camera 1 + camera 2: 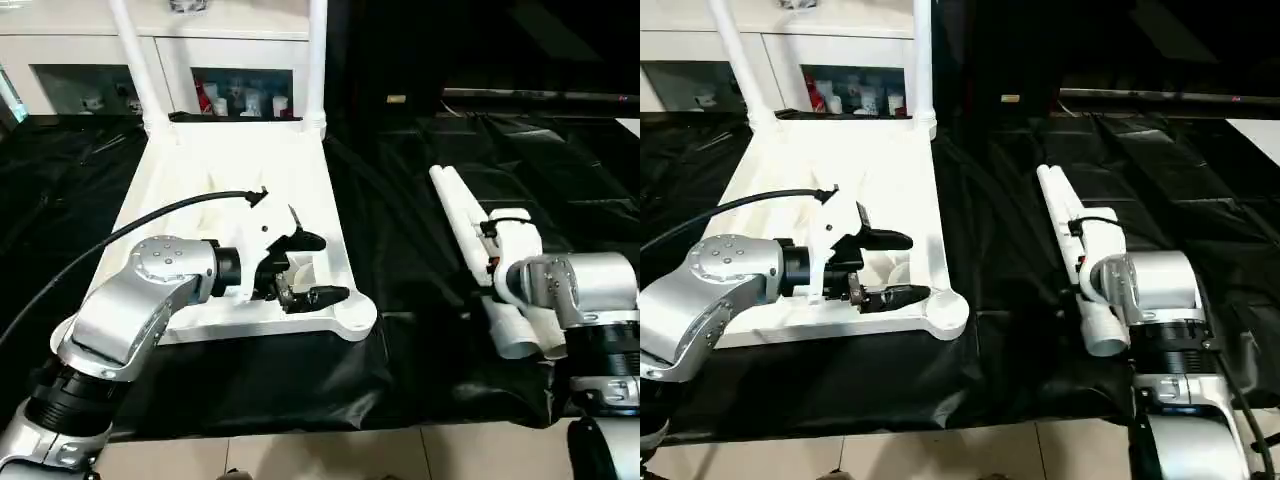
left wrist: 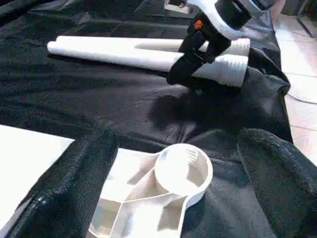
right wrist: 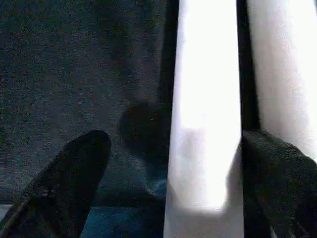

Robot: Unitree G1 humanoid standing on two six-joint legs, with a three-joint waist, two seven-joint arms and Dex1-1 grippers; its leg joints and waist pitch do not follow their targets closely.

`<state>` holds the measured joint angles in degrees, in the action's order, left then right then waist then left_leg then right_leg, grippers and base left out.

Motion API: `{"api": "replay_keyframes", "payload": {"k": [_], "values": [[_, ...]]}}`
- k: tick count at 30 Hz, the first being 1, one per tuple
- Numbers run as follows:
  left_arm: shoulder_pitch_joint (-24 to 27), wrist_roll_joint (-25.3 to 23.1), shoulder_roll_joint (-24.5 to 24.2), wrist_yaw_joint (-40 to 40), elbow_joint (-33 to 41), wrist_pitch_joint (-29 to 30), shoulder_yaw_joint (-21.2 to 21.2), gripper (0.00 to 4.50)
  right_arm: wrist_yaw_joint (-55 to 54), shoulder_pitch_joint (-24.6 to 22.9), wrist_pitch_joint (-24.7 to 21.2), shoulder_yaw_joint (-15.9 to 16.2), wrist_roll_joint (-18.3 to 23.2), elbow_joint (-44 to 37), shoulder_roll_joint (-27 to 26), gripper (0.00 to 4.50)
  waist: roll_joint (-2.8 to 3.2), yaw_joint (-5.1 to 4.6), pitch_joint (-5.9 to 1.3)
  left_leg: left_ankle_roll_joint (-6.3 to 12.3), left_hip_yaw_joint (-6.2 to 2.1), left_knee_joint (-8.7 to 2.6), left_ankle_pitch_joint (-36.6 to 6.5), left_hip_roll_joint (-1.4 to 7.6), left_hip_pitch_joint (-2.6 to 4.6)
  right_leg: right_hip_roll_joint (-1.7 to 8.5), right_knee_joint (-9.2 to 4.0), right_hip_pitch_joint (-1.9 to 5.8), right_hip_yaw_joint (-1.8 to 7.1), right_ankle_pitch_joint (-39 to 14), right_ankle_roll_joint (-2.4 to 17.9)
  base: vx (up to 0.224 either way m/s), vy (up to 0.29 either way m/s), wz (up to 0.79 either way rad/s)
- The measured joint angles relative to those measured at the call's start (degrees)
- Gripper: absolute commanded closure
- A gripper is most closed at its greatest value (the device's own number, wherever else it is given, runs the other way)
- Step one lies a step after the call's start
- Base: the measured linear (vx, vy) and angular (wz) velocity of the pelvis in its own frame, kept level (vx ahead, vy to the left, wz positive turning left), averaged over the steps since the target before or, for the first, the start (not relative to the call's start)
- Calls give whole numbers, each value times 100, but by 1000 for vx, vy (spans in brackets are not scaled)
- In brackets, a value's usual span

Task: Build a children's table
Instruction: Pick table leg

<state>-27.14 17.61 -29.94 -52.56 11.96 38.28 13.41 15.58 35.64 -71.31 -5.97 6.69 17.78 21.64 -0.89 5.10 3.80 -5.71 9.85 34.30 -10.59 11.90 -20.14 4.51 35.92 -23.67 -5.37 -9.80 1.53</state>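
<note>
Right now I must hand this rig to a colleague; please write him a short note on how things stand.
Left hand: open, over the near right corner socket of the upside-down tabletop, holding nothing.
Right hand: open, straddling one of two loose legs lying side by side on the black cloth, not gripping yet.
Done: two legs stand in the far sockets.
Left: fit the two loose legs into the near sockets.

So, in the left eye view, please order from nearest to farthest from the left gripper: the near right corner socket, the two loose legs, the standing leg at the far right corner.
1. Near right corner socket: right beside the left gripper, on the tabletop's near edge.
2. Standing leg: upright at the far right corner.
3. Loose legs: lying on the black cloth, under the right arm.
</note>
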Motion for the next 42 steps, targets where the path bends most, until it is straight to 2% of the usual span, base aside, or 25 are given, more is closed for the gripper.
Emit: {"api": "replay_keyframes", "payload": {"k": [13,15,20,23,26,27,28,31,36,39,42], "values": [[-2,-11,-33,14,1,-4,3,4,51,15,20,-183,218,287,-231,0,-10,2,0,0,0,2,0,0,-2,0,1,-1,0,0,0,0,0,0],[-2,-16,-36,16,1,-4,3,0,51,15,33,-183,218,293,-262,28,-15,2,1,0,0,1,0,1,-2,0,1,-1,0,0,0,0,0,0],[-2,-32,-67,18,1,-4,3,0,59,16,47,-182,224,313,-299,72,-35,2,1,0,0,4,0,1,-1,0,2,0,0,0,0,0,0,0],[-2,-33,-88,22,1,-4,3,0,66,48,73,-155,242,372,-305,82,-55,1,1,-1,-1,4,1,1,0,0,5,-1,0,0,0,0,0,0],[-2,-35,-89,26,1,-4,3,0,92,65,145,-133,245,465,-315,119,-68,5,0,-1,0,4,1,1,0,0,5,0,0,0,0,0,0,0],[-2,-36,-91,27,1,-4,3,0,95,67,172,-130,243,492,-314,119,-75,5,-1,-1,0,4,1,1,0,0,5,-1,0,0,0,0,0,0],[-2,-39,-93,30,1,-4,2,0,105,67,203,-97,241,517,-314,141,-86,3,-3,-1,-1,4,1,1,0,0,5,0,0,0,0,0,0,0],[-1,-38,-94,31,2,-4,2,0,108,68,274,-83,232,582,-322,156,-109,-1,-7,-1,-1,4,1,2,1,0,6,0,0,0,0,0,0,0],[-2,-34,-100,30,2,-4,2,0,84,132,325,-99,228,731,-354,207,-131,-3,-20,-2,-1,5,1,2,1,0,7,0,0,0,0,0,0,0],[-3,-60,-71,146,-18,-7,-3,0,49,149,387,-156,245,782,-390,237,-134,4,-22,-2,-1,5,1,3,1,0,7,0,0,0,0,0,0,0],[-234,-324,312,809,-571,-1,-147,0,32,179,630,-380,335,790,-521,254,-134,7,-22,-8,-2,12,5,1,-2,-1,11,-1,-1,3,-1,0,0,0]]}}
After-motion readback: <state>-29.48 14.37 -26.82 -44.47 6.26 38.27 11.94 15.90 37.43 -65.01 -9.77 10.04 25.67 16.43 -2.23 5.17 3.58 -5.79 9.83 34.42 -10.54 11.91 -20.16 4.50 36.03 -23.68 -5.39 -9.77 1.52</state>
